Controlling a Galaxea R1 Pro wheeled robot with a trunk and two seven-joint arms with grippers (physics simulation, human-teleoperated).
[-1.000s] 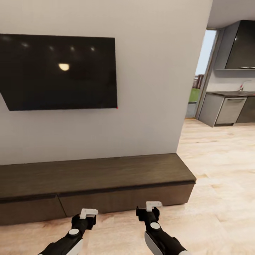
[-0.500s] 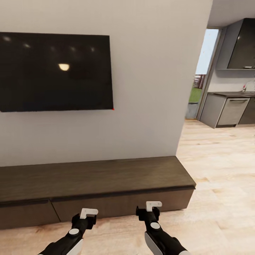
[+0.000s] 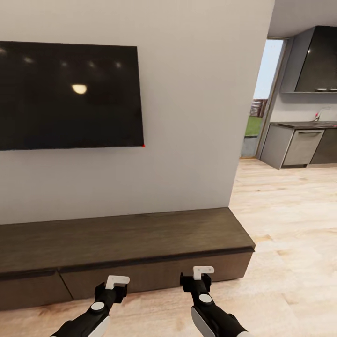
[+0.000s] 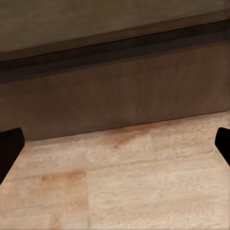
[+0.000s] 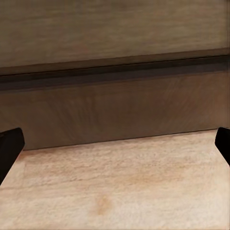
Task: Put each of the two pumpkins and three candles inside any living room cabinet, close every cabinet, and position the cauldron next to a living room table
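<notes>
The long low dark brown cabinet [image 3: 126,238] runs along the wall under the TV, its plain drawer fronts shut. My left gripper [image 3: 117,281] and right gripper [image 3: 202,270] hover over the floor just in front of it, both open and holding nothing. The left wrist view shows the cabinet front [image 4: 120,86] close ahead with my left gripper [image 4: 115,148] spread wide. The right wrist view shows the same front [image 5: 115,105] beyond my right gripper [image 5: 115,148], also spread wide. Pumpkins, candles and cauldron are out of view.
A large black TV [image 3: 70,93] hangs on the grey wall. Light wood floor [image 3: 290,262] stretches to the right past the cabinet's end, toward a kitchen with grey cupboards [image 3: 299,147] and a glass door [image 3: 260,107].
The whole picture has slid slightly left, so the camera has moved. Both arms hold the same pose in front of the cabinet.
</notes>
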